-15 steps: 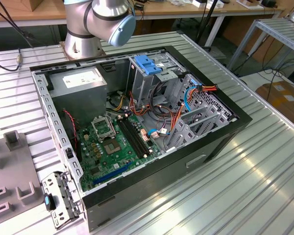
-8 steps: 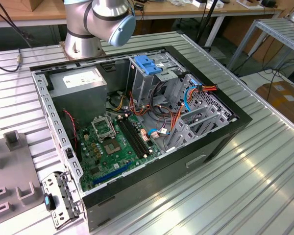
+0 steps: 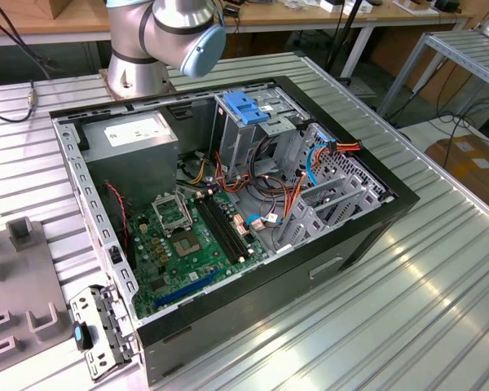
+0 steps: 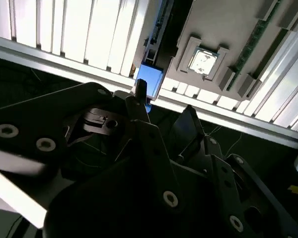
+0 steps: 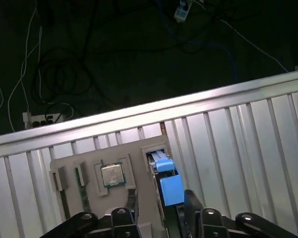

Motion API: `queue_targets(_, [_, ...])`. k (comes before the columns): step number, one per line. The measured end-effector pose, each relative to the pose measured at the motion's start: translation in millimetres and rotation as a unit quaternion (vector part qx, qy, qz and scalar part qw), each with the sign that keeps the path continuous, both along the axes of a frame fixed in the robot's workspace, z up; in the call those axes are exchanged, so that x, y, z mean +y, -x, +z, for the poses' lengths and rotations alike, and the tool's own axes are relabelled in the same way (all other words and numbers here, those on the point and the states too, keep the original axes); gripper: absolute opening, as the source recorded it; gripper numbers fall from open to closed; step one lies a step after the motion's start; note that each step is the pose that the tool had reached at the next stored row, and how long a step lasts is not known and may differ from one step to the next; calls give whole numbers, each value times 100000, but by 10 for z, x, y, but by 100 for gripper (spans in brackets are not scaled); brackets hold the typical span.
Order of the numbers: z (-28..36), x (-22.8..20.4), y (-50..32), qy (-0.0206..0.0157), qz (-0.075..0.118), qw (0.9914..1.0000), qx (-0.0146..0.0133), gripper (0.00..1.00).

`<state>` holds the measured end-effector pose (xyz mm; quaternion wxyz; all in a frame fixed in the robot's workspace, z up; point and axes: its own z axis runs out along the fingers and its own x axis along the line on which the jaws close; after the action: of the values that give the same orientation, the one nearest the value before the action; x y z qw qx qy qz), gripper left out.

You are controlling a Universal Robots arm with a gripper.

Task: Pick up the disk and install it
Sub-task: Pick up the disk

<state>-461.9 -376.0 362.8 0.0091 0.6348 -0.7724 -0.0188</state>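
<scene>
The disk (image 5: 167, 184) stands on edge in a slot of a grey fixture tray (image 5: 139, 163), its blue carrier rail facing up; it also shows as a blue block (image 4: 150, 79) in the second wrist view. My gripper (image 5: 160, 199) hangs just above it, open, with one dark finger (image 5: 131, 203) on each side of the blue rail. One finger is close against the rail, the other stands a little apart. In the second wrist view the gripper (image 4: 164, 104) has one fingertip (image 4: 139, 90) right beside the blue block. The open computer case (image 3: 367, 228) lies on the ribbed metal table.
A processor chip (image 5: 111, 174) and memory sticks (image 5: 79, 179) sit in the same tray. Inside the case are an upright metal cage with a blue top (image 3: 246, 110), a grey power-supply box (image 3: 134, 134), the green mainboard (image 3: 196, 244) and loose cables (image 3: 269, 208). The arm's base (image 3: 159, 41) stands behind the case.
</scene>
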Motion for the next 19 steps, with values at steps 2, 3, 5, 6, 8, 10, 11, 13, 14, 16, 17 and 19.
queue_targets(2, [-25, 0, 0, 3, 2659, 99965, -6, 50])
queue_targets(3, [-39, 2, -1, 4, 3833, 99926, -98, 50])
queue_targets(5, [-72, 40, -21, 39, 4153, 99913, -269, 50])
queue_targets(6, [-85, 45, -23, 49, 4221, 99910, -321, 50])
queue_targets(8, [-104, 45, -24, 84, 4430, 99901, -438, 50])
queue_targets(10, [-114, 46, -23, 175, 4634, 99890, -709, 50])
queue_targets(11, [-119, 46, -23, 232, 4799, 99880, -963, 50])
queue_targets(13, [-128, 45, -24, 268, 5418, 99845, -1283, 50])
queue_targets(14, [-133, 45, -24, 269, 5813, 99821, -1373, 50])
queue_targets(16, [-145, 45, -23, 271, 6603, 99770, -1535, 50])
queue_targets(17, [-153, 46, -23, 266, 6943, 99745, -1604, 50])
queue_targets(19, [-181, 46, -21, 260, 7722, 99687, -1650, 50])
